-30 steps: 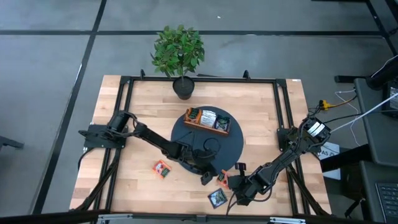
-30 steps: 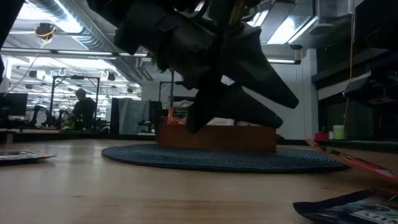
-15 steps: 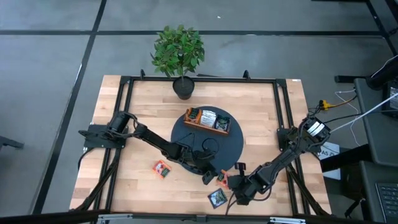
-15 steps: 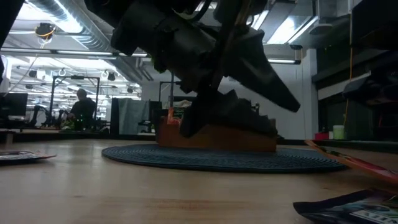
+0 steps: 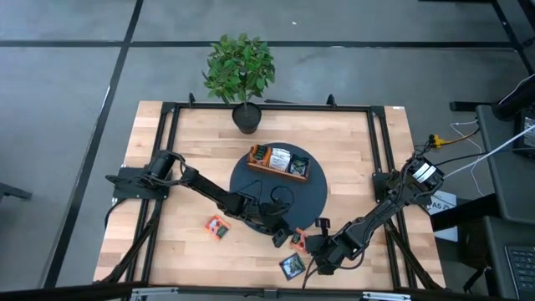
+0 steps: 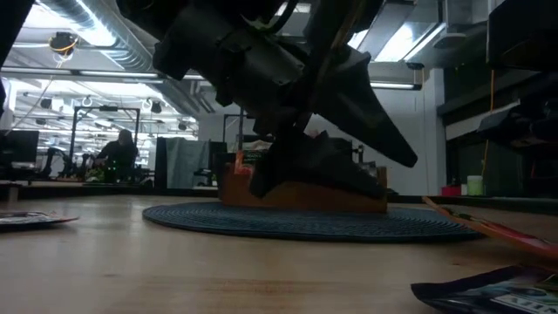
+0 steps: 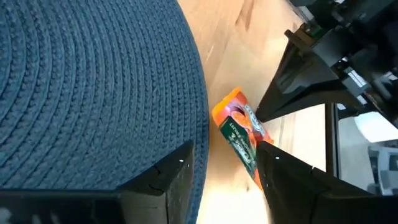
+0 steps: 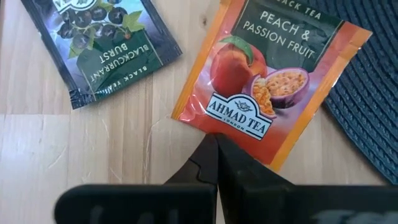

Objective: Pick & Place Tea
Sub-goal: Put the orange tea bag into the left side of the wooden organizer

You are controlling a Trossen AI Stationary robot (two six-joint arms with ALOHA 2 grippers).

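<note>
Overhead view first: light wooden table (image 5: 192,150) with a round dark blue woven mat (image 5: 313,196) in the middle, and on it a long brown wooden tray (image 5: 278,161) with a few tea sachets already inside. A potted green plant (image 5: 241,71) sits at the far edge. The left gripper (image 5: 282,234) is down at the near rim of the mat, jaws spread with nothing between them, and the right gripper (image 5: 311,245) is just beside it, closed up tight. Between them lies an orange peach tea sachet (image 5: 297,241), a dark blackcurrant sachet (image 5: 292,266) is near the table's front edge, and another orange sachet (image 5: 218,227) lies well apart on the bare wood. Table-level view: mostly dark arm bulk hanging over the mat, tray behind it, dark sachet (image 6: 497,290) in the near corner; a person shows far back in the room. Left wrist view: its two fingers (image 7: 161,177) stand apart, one over the mat's edge, the orange sachet (image 7: 239,134) on the wood just past them. Right wrist view: closed fingertips (image 8: 214,155) touching the edge of the orange packet (image 8: 273,78), which overlaps the mat rim, blackcurrant one (image 8: 102,43) next to it
</note>
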